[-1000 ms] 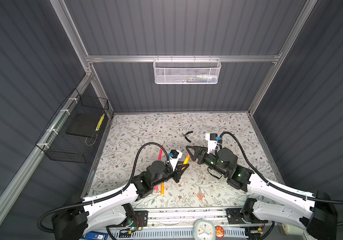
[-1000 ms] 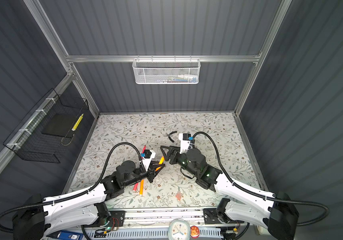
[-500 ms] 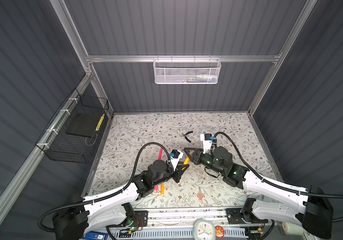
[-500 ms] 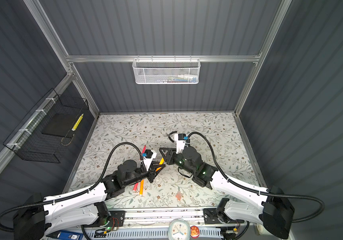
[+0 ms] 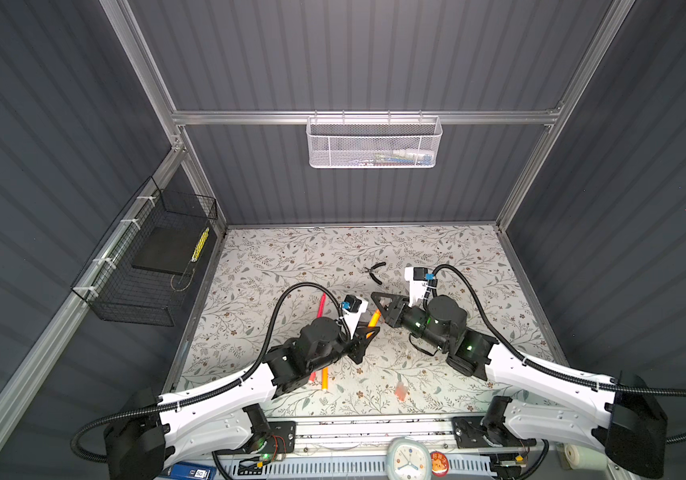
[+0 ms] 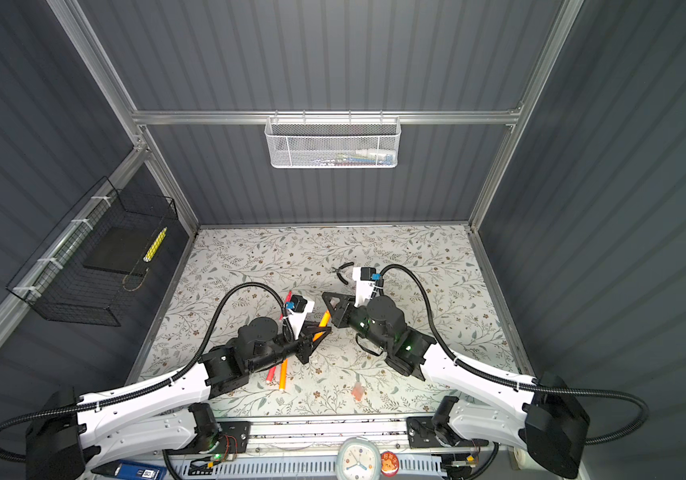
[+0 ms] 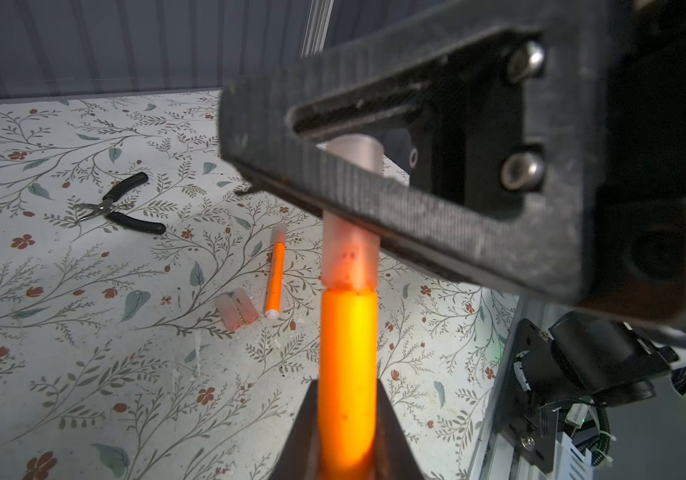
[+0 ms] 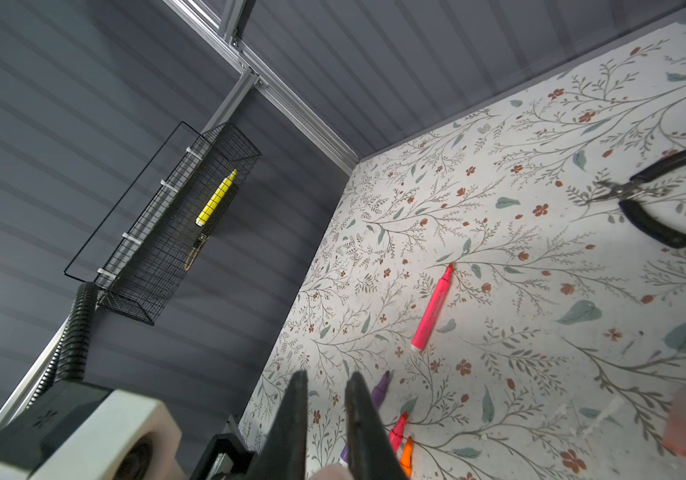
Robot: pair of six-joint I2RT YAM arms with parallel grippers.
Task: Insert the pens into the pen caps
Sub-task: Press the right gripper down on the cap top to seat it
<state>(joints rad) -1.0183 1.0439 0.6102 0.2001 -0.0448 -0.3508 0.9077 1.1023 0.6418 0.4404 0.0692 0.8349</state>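
Observation:
My left gripper (image 7: pixel 347 386) is shut on an orange pen (image 7: pixel 347 374) held above the table; it also shows in both top views (image 5: pixel 373 319) (image 6: pixel 324 320). A pale pen cap (image 7: pixel 349 257) sits over that pen's tip. The right gripper (image 5: pixel 376 297) reaches across it, and its fingers (image 7: pixel 374 183) are shut on the cap. In the right wrist view the cap (image 8: pixel 329 471) shows low between the fingers. Lying on the table are a pink pen (image 8: pixel 432 309), a purple pen (image 8: pixel 378 390), a capped orange pen (image 7: pixel 275 270) and two loose caps (image 7: pixel 236 309).
Black-handled pliers (image 5: pixel 376 272) lie behind the grippers. An orange pen (image 5: pixel 324 378) and a red one lie under the left arm. A pinkish cap (image 5: pixel 400 390) rests near the front edge. A black wire basket (image 5: pixel 154 257) hangs on the left wall, a white one (image 5: pixel 374 143) on the back wall.
The right gripper has shifted left toward the left gripper's orange pen and shut on the cap at its tip. The left gripper has kept its hold and barely moved.

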